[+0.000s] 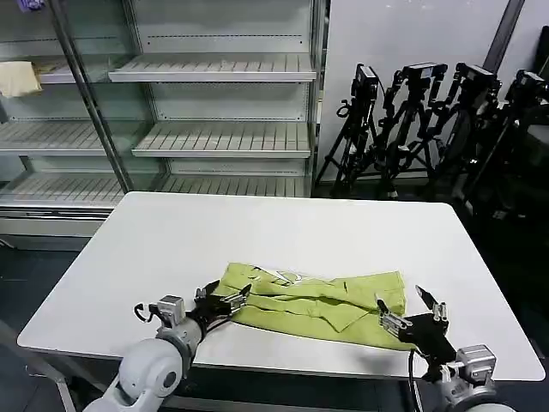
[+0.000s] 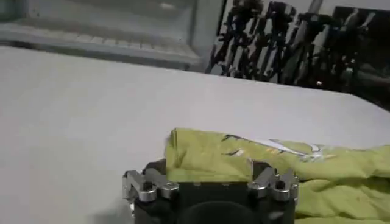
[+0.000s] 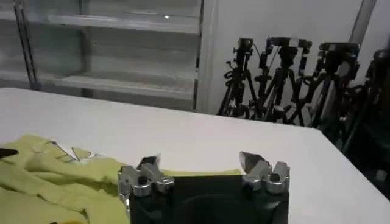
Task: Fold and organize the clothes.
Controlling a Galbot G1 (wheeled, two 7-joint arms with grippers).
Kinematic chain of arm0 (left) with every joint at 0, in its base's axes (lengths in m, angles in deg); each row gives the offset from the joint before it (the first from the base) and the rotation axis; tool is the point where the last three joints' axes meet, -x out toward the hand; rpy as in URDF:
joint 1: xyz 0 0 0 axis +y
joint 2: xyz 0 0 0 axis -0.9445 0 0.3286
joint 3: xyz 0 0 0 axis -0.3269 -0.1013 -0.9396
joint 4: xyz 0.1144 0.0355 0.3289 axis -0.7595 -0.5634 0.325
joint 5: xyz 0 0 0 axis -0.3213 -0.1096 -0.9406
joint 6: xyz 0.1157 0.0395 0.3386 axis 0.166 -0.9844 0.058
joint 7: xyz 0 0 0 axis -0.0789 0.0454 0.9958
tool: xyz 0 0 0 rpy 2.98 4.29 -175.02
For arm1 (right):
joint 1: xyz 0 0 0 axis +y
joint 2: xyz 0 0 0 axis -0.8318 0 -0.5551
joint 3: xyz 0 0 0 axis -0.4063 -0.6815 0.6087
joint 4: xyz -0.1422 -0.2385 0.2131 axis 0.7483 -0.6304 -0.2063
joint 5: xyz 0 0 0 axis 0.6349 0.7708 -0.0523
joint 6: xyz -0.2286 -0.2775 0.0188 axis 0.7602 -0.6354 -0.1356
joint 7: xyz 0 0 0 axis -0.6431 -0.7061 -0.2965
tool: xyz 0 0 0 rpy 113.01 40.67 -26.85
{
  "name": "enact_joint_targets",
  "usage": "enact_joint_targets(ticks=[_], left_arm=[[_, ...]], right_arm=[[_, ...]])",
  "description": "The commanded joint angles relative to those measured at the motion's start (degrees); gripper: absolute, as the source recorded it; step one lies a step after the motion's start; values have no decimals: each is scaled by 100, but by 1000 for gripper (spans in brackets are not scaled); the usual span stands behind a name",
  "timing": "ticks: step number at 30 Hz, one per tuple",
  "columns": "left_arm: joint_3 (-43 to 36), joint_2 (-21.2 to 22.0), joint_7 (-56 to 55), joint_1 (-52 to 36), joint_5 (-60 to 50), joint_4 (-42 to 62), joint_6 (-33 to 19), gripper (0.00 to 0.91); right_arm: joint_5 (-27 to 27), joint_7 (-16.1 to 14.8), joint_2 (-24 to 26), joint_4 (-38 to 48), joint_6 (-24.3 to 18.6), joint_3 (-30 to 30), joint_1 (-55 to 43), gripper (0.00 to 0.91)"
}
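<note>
White laminate covers the table [image 1: 171, 249], a broad rounded-corner top that is bare apart from the shirt [image 1: 317, 300]. That lime-green shirt lies crumpled and partly folded near the front edge, a little right of centre, stretched across the table as a long bundle with a strip of white print showing on its upper fold toward the left end. In the left wrist view the shirt [image 2: 292, 167] rises as a rumpled ridge with the print along its top.

Left gripper [image 1: 225, 297] sits low over the table at the shirt's left end, its fingers spread wide and holding nothing; in its own camera the gripper [image 2: 207, 170] has the shirt's end between the spread fingers. Right gripper [image 1: 413, 309] is at the shirt's right end by the front edge, fingers also wide apart and empty. Seen from the right wrist, that gripper [image 3: 201, 164] stands beside the shirt [image 3: 55, 176], with the cloth's edge reaching in between the fingers.

Behind the table stands a pale metal shelving unit [image 1: 214, 137] with slatted shelves and glass panels; a cream cloth [image 1: 19, 79] rests on an upper shelf at far left. To the right, against a white wall, a cluster of black tripods [image 1: 429, 129] stands on a dark floor.
</note>
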State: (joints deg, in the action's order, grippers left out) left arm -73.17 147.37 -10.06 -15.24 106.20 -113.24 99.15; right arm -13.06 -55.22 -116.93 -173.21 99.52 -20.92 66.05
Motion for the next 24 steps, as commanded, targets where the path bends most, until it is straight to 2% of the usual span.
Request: enact_joint_targets(ticks=[1, 14, 24], left_arm=[[-262, 200, -760, -189, 279, 364, 27, 10], [-185, 146, -766, -106, 238, 350, 29, 10], [-208, 165, -513, 23, -289, 389, 13, 0]], right_arm=[[88, -31, -28, -184, -59, 92, 226, 907], [150, -47, -54, -96, -85, -1, 195, 907], [187, -74, -77, -55, -95, -28, 211, 907]])
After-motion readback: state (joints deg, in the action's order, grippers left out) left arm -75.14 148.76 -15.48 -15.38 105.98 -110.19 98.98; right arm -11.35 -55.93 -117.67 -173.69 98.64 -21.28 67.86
